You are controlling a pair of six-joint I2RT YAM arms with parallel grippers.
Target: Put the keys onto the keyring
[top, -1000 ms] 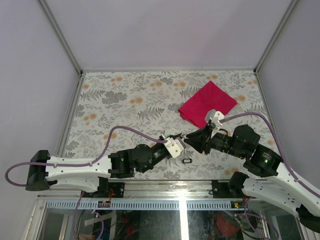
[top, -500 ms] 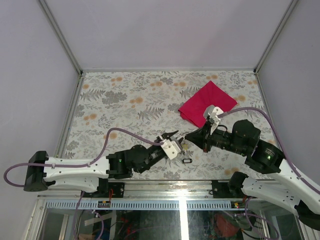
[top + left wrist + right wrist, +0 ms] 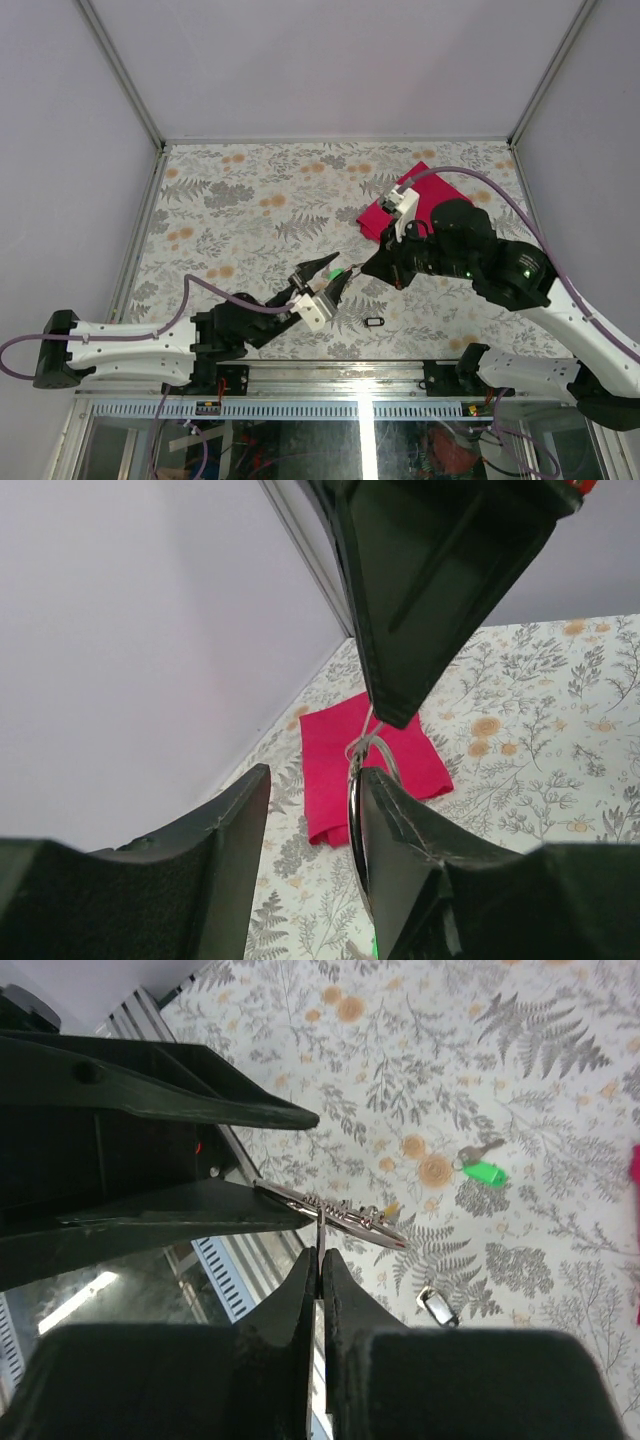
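The silver keyring (image 3: 352, 1221) hangs in the air between my two grippers. It lies against the inner face of one finger of my left gripper (image 3: 312, 780), which is open. In the left wrist view the keyring (image 3: 352, 802) shows edge-on. My right gripper (image 3: 317, 1256) is shut on a thin metal piece of a key that meets the ring. A pale yellow bit shows at the ring. A black-framed key tag (image 3: 437, 1307) lies on the table, also in the top view (image 3: 374, 322). A green tag (image 3: 486, 1173) with a silver key lies nearby.
A red cloth (image 3: 415, 205) lies at the back right of the floral table (image 3: 250, 200). Grey walls and metal rails close in the table. The two grippers (image 3: 340, 266) (image 3: 366, 270) meet near the front middle.
The right arm has risen and swung toward the back, its gripper still at the ring. The left gripper has drawn slightly left and lifted. The black tag has stayed on the table.
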